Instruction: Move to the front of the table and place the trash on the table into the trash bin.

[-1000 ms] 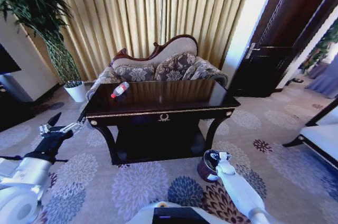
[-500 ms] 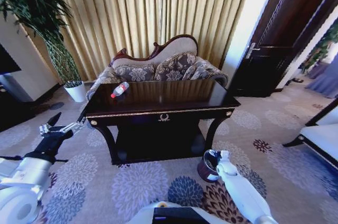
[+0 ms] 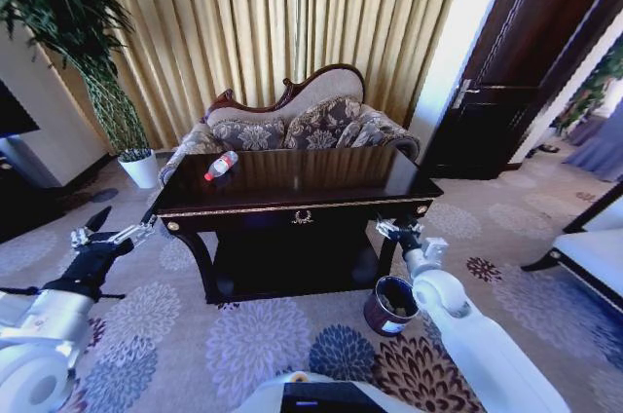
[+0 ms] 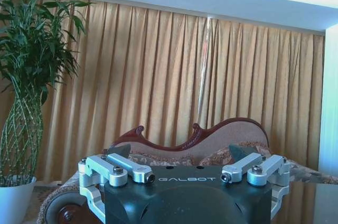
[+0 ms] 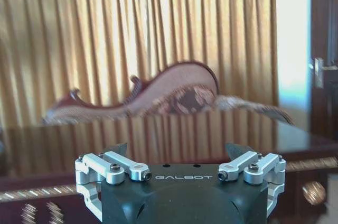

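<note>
The dark glossy table [image 3: 321, 174] with gold trim stands straight ahead. A clear plastic bottle with a red cap and label, the trash [image 3: 221, 165], lies on its far left corner. The maroon trash bin [image 3: 390, 304] sits on the carpet by the table's right front leg. My right gripper [image 3: 395, 229] hovers open above the bin, level with the table's front edge; in the right wrist view the gripper [image 5: 177, 149] is empty and faces the tabletop [image 5: 158, 134]. My left gripper [image 3: 117, 226] hangs open and empty left of the table, and the left wrist view shows it [image 4: 178, 151] the same way.
An ornate sofa [image 3: 292, 126] stands right behind the table, before gold curtains. A white plant pot [image 3: 142, 168] with a tall plant is at the back left. A dark door [image 3: 487, 131] is at the right, and a white-cushioned seat [image 3: 594, 247] at the far right. Patterned carpet surrounds the table.
My right arm has lifted from just over the trash bin up to the height of the table's front edge. The left arm and the bottle have not moved.
</note>
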